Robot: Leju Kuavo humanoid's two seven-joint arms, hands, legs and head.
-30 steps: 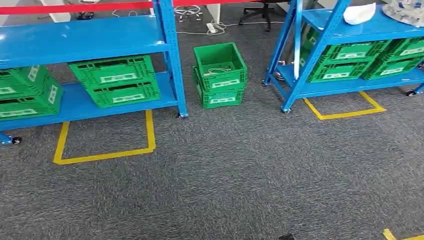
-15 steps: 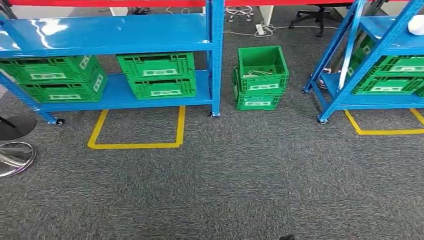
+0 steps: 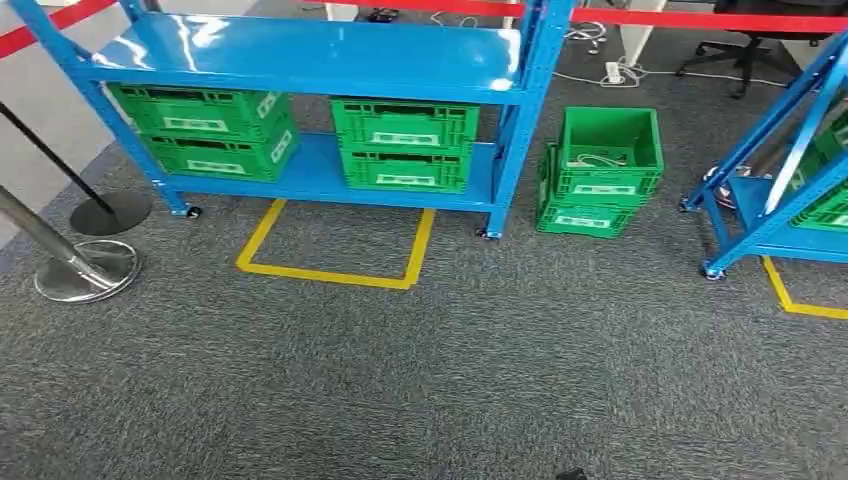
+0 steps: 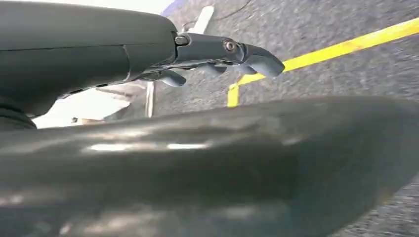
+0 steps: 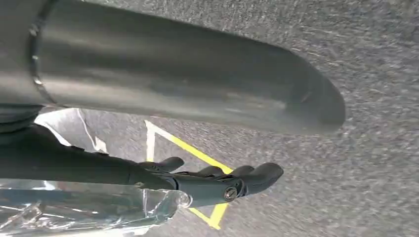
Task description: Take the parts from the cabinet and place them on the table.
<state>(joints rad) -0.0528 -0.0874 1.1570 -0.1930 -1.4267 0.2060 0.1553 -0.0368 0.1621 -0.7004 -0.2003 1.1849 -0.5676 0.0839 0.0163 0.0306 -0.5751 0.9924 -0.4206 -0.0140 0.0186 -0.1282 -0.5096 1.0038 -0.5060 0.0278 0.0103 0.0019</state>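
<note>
Ahead of you stands a blue metal shelving cabinet (image 3: 330,60) on small castors, its glossy upper shelf bare and its lower shelf carrying two stacks of green slotted plastic crates with white labels. The left stack of crates (image 3: 205,130) sits near the left posts; the middle stack of crates (image 3: 405,142) sits just beside the right posts. What lies inside those crates you cannot make out from here.

On the grey carpet floor (image 3: 420,380), just to the right of the cabinet, a third stack of green crates (image 3: 600,170) stands on its own; the top crate is open and some pale, thin parts (image 3: 597,160) lie in its bottom, too small to identify. A yellow tape outline (image 3: 335,250) marks the carpet in front of the cabinet. A second blue rack (image 3: 775,150) enters at the right edge. A chrome stanchion post with a round base (image 3: 70,260) leans in at the left, with a black-based one (image 3: 105,210) behind it, and red barrier tape (image 3: 720,18) runs across the top.

Your left robot hand (image 4: 222,57) hangs above the carpet, fingers slightly curled and apart, holding nothing. Your right robot hand (image 5: 217,180) likewise hangs with fingers loosely extended and nothing in them, near crinkled clear plastic film (image 5: 94,210).
</note>
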